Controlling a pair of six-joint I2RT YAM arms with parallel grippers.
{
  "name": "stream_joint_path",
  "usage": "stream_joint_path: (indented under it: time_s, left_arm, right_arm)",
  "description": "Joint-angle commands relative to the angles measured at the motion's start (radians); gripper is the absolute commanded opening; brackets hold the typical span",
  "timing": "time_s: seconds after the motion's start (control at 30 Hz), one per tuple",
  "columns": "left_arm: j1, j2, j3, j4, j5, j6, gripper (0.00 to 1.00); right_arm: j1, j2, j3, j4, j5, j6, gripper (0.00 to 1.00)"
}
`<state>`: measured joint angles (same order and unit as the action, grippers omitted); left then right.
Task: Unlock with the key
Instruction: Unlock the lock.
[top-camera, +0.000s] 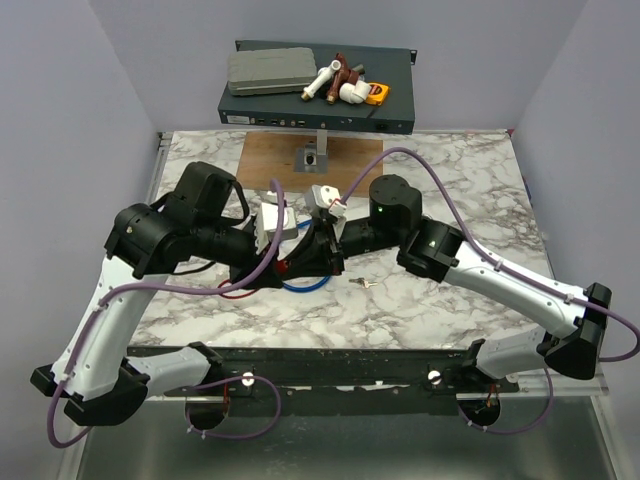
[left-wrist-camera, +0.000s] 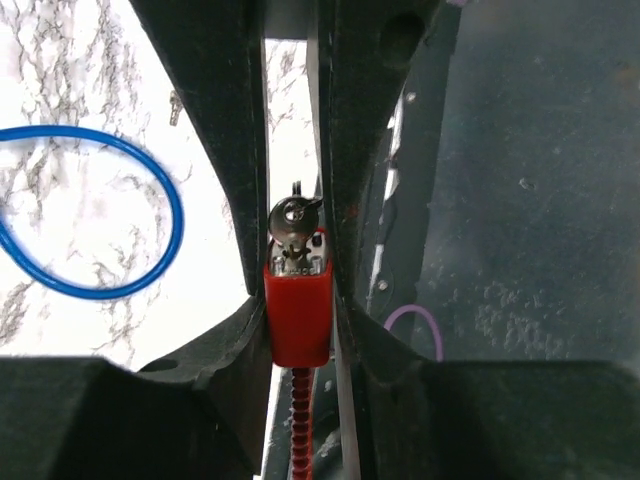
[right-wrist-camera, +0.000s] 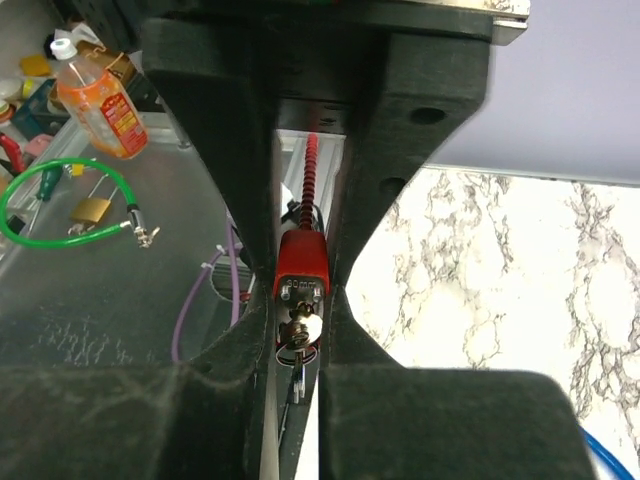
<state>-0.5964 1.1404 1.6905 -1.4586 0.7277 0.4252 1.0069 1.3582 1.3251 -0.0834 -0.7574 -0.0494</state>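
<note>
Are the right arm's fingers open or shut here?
Shut. In the right wrist view the right fingers pinch the small silver metal key at the end of the red lock body.

So the tiny silver metal key (right-wrist-camera: 300, 332) is basically a shiny speck, way smaller than the fingers around it. It's pinched between the two black fingers of the right hand (right-wrist-camera: 298, 350) and sits right up against the end face of a small red plastic block (right-wrist-camera: 302, 265). Can't tell how deep it goes in. The left hand (left-wrist-camera: 298, 305) clamps that block from the opposite side, and a ribbed red strand (left-wrist-camera: 298, 420) trails off its far end. Key, block and strand line up straight.
</note>
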Motion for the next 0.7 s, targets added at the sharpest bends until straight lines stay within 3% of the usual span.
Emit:
stream_joint_path:
  time_s: [0.0,0.07,0.13,0.27,0.43,0.67]
  left_arm:
    - [-0.001,-0.004,0.094,-0.054,0.042,0.038,0.5]
    - [-0.002,-0.006,0.129,-0.09,0.01,0.064,0.66]
    - [0.0,-0.007,0.167,-0.125,-0.034,0.09,0.71]
    - [0.0,-0.042,0.192,-0.151,-0.134,0.145,0.72]
    - [0.004,-0.165,0.019,-0.012,-0.291,0.158,0.7]
    - [0.017,-0.184,-0.03,0.076,-0.339,0.138,0.64]
  right_arm:
    - [0.006,0.005,0.026,-0.027,0.062,-0.015,0.01]
    - [0.006,-0.003,0.015,-0.02,0.07,-0.011,0.01]
    - [0.006,-0.014,0.002,-0.018,0.077,-0.009,0.01]
    - [0.006,-0.041,-0.035,0.012,0.084,0.02,0.01]
    - [0.007,-0.049,-0.07,0.101,0.049,0.108,0.01]
    - [0.006,-0.021,-0.109,0.271,-0.02,0.237,0.01]
